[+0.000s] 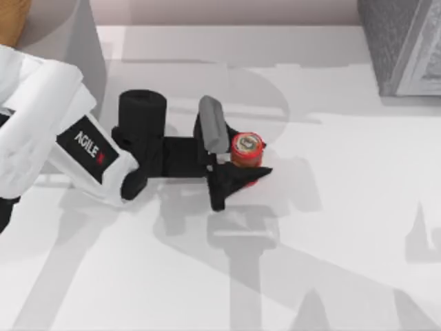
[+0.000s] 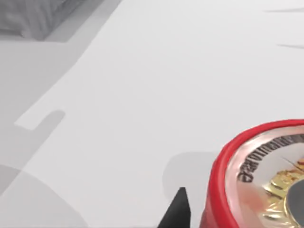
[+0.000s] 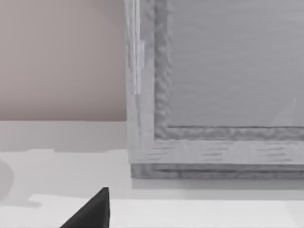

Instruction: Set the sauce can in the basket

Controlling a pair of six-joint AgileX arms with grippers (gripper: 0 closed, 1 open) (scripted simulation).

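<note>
The sauce can (image 1: 247, 149), red with a silver top, stands upright near the middle of the table. My left gripper (image 1: 241, 163) reaches in from the left and is shut on it, a black finger on its far side and a black finger (image 1: 238, 178) across its near side. The left wrist view has the can's red rim and foil top (image 2: 256, 185) very close, with one black fingertip (image 2: 178, 209) beside it. A grey block (image 1: 403, 45) stands at the table's far right corner. In the right wrist view one black fingertip (image 3: 95, 211) points toward the grey block's wall (image 3: 223, 85).
A white tabletop (image 1: 331, 227) stretches between the can and the right-hand block, crossed by arm shadows. A grey block with a wooden object (image 1: 14, 17) on top sits at the far left corner. A pinkish wall (image 3: 61, 57) rises behind the table.
</note>
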